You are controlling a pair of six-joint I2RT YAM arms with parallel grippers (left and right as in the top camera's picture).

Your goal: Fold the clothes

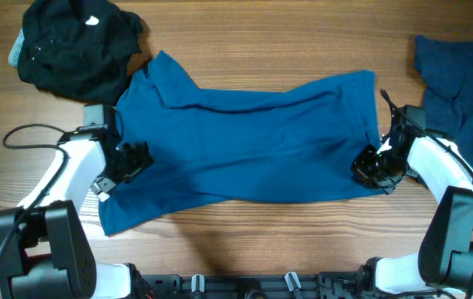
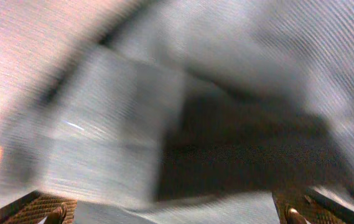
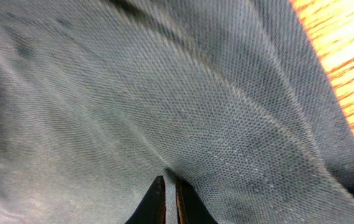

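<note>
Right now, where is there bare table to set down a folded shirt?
Two strips of table are bare: the far one, between the black garment and the dark-blue garment, beyond the shirt; and the near one, on the robot's side of the shirt. Crowded: the right end, where the right gripper is over the shirt beside the dark-blue garment.

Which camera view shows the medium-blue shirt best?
The overhead view: nearly the whole medium-blue shirt lies spread out there. The left wrist view shows only a blurred patch of cloth; the right wrist view shows only its weave close up.
</note>
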